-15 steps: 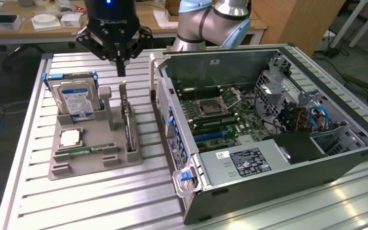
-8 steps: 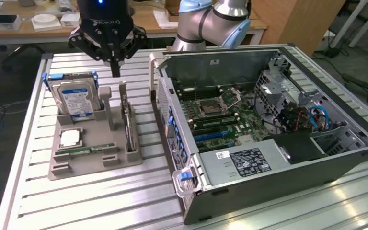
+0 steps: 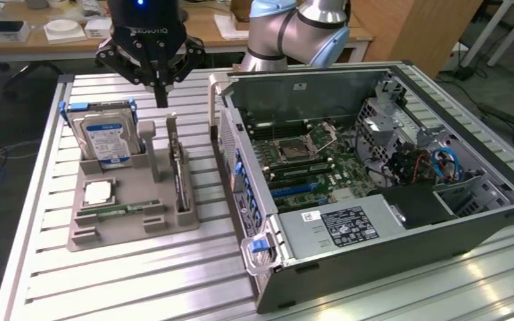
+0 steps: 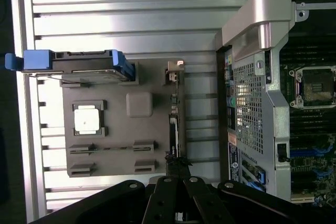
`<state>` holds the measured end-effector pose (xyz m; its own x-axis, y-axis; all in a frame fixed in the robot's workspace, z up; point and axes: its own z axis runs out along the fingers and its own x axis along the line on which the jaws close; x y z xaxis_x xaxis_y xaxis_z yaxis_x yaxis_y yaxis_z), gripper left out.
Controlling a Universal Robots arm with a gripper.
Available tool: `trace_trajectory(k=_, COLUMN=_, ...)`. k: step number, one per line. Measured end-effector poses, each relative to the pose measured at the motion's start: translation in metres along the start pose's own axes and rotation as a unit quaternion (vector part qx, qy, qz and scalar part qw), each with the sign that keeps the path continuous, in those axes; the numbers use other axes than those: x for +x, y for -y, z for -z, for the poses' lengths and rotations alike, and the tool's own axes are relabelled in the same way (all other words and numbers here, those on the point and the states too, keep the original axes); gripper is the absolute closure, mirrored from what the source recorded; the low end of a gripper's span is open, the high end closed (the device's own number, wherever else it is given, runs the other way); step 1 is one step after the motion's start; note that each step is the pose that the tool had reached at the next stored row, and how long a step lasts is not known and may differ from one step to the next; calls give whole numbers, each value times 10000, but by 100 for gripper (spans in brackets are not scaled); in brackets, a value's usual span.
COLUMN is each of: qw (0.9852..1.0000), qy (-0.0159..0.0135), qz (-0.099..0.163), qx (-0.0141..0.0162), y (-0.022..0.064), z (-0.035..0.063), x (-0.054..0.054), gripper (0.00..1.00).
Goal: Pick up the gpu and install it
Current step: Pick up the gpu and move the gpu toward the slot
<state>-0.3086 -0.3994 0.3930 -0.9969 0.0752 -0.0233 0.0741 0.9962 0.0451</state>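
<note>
The gpu (image 3: 179, 172) is a thin dark card standing on edge in a slot along one side of the grey holder tray (image 3: 132, 231). Its metal bracket end points toward the back of the table. In the wrist view the gpu (image 4: 175, 119) shows edge-on as a narrow dark strip. My black gripper (image 3: 160, 99) hangs above the card's far end, fingers pressed together and holding nothing. The wrist view shows the same shut gripper (image 4: 176, 170) lined up over the card's edge.
An open computer case (image 3: 471, 221) lies to the exterior view's right, its motherboard (image 3: 310, 160) exposed. On the tray stand a hard drive (image 3: 105, 137) with blue rails, a processor (image 3: 99, 192) and a green memory stick (image 3: 114, 210). Slatted metal table (image 3: 141, 281) below.
</note>
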Motion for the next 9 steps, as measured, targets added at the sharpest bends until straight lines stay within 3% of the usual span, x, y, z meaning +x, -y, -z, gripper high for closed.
trace_trajectory(k=7, qw=10000, qy=0, qz=0, qx=0, y=0, z=0, x=0, gripper=84)
trace_trajectory(k=9, qw=10000, qy=0, qz=0, qx=0, y=0, z=0, x=0, gripper=71)
